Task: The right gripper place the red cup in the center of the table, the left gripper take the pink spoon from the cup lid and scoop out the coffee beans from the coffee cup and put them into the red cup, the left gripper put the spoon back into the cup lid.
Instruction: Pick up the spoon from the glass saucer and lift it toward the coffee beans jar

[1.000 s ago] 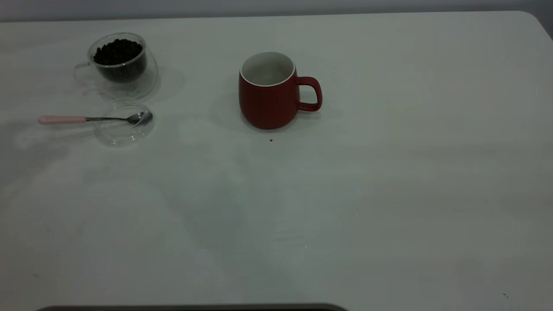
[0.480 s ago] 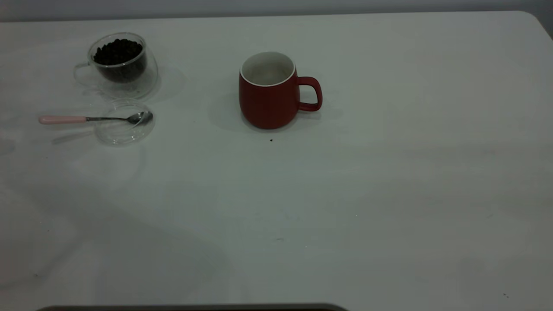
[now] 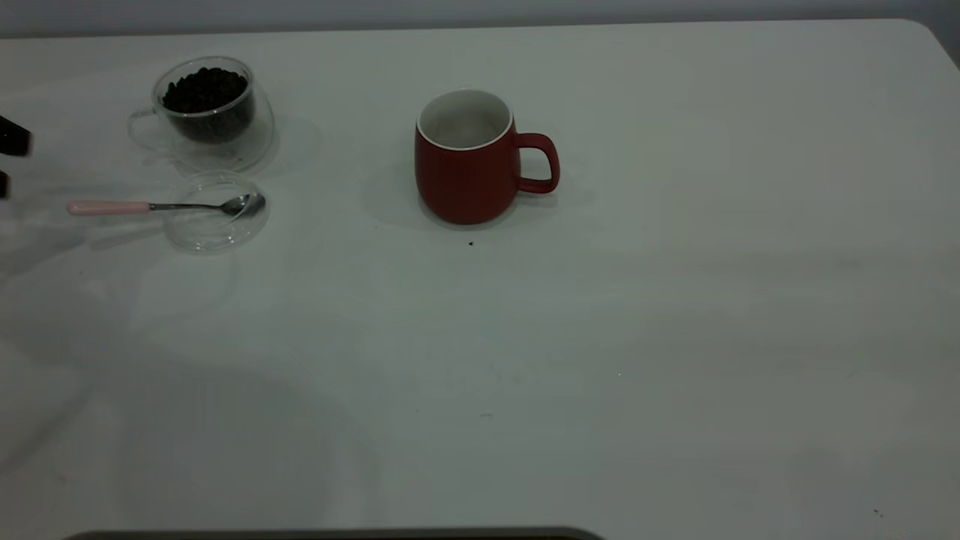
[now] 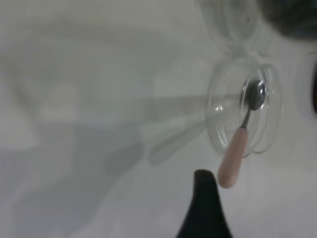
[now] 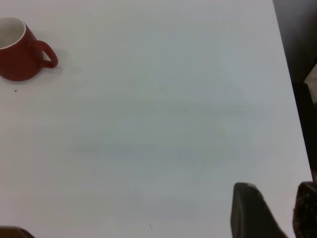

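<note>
The red cup (image 3: 465, 176) stands upright near the table's middle with its handle to the right; it also shows in the right wrist view (image 5: 17, 57). The glass coffee cup (image 3: 210, 112) with dark beans stands at the back left. In front of it lies the clear cup lid (image 3: 214, 232), with the pink spoon (image 3: 109, 208) resting on it, handle pointing left. My left gripper (image 3: 6, 161) shows at the far left edge, open, just left of the handle's end. In the left wrist view one fingertip (image 4: 203, 183) is close beside the spoon handle (image 4: 232, 161). My right gripper (image 5: 277, 198) is partly closed and empty, far right of the red cup.
A single dark bean (image 3: 471, 243) lies on the table just in front of the red cup. The white table's (image 3: 675, 337) right edge (image 5: 290, 99) runs close to my right gripper.
My left gripper has come into the exterior view at the left edge, near the spoon handle. Its shadow has shifted left across the table. The cups, lid and spoon have not moved.
</note>
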Robot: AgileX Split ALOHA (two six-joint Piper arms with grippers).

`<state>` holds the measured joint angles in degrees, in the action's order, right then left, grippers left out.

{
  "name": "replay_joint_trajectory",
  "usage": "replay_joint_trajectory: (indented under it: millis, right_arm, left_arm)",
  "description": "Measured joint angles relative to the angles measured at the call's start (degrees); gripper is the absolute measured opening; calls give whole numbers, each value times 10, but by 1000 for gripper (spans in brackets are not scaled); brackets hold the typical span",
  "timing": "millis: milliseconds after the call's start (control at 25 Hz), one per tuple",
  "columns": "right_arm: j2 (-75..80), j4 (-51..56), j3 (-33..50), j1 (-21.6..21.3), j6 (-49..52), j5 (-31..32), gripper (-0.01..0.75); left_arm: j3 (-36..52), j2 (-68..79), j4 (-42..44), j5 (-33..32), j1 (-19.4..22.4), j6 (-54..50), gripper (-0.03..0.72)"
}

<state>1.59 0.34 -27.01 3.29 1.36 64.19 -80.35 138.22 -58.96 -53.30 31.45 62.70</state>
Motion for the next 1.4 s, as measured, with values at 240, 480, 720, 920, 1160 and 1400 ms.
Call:
replay_joint_trajectory:
  millis: [240,480,720,920,1160,1400]
  right_arm:
    - [0,0,0,0,0,0,243]
    - [0,0,0,0,0,0,243]
    - [0,0,0,0,0,0,243]
    - [0,0,0,0,0,0,243]
    - [0,0,0,0,0,0,243]
    - [0,0,0,0,0,0,243]
  left_arm:
    - [0,28,-10,29,-26,7,672]
    - [0,54,-13,43,-52,12,658]
    - [0,62,-59,60,-65,42,622]
    - [-1,72,-84,45,-65,46,579]
    - [-1,92,-85,34,-66,46,573]
    - [-1,92,-90,34,-66,46,561]
